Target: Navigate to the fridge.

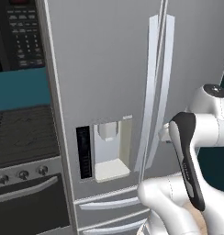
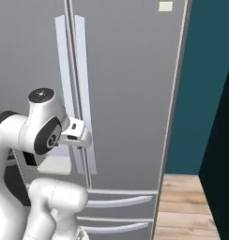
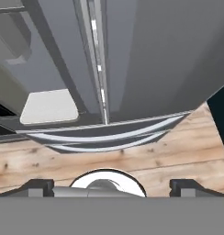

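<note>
Facing the fridge (image 1: pixel 109 82) squarely, the base sits close so its doors and drawers are within reach; the gripper (image 3: pixel 109 186) hangs spread and empty above the wooden floor (image 3: pixel 178 151).

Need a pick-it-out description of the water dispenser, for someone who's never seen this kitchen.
Find the tall light-grey fridge right of the black oven. On its left door, low and left of the two long vertical handles, sits the water dispenser. It is the door's one recessed pale niche, with a black panel beside it.
</note>
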